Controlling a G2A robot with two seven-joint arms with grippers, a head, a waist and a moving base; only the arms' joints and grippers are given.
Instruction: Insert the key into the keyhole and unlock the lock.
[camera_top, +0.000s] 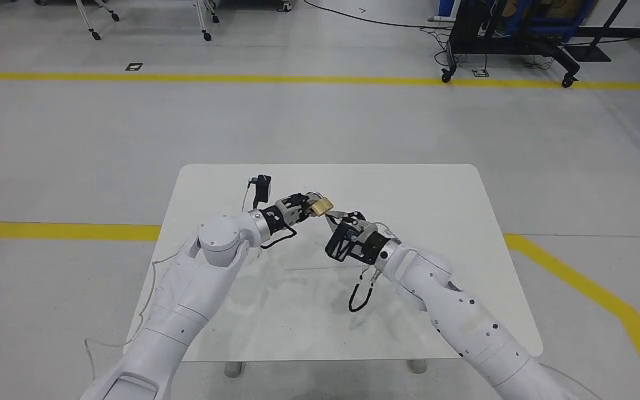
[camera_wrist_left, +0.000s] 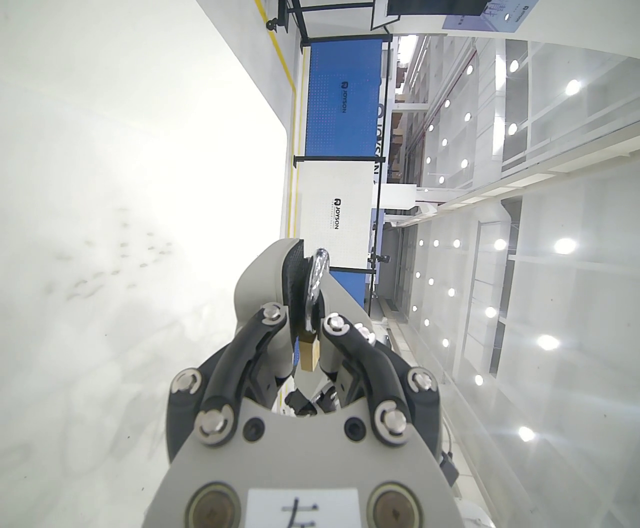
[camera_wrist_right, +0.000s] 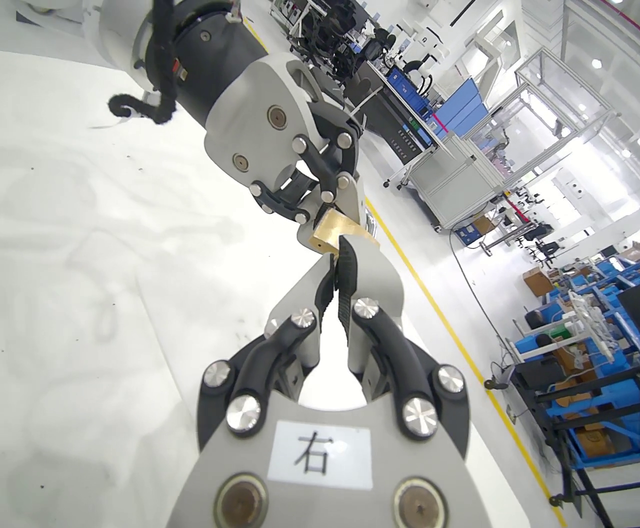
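White matte tabletop (camera_top: 440, 200) lies below both grippers. Over it the left gripper (camera_wrist_left: 305, 282) pinches the brass padlock (camera_wrist_right: 332, 232) — blocky body, silver shackle — while the right gripper (camera_wrist_right: 339, 265) presses its ribbed black pads together against the padlock's end.

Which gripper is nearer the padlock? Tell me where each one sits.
Left. The left gripper is shut on the padlock, holding it above the table. The right gripper is shut, its tips right at the padlock's exposed end.
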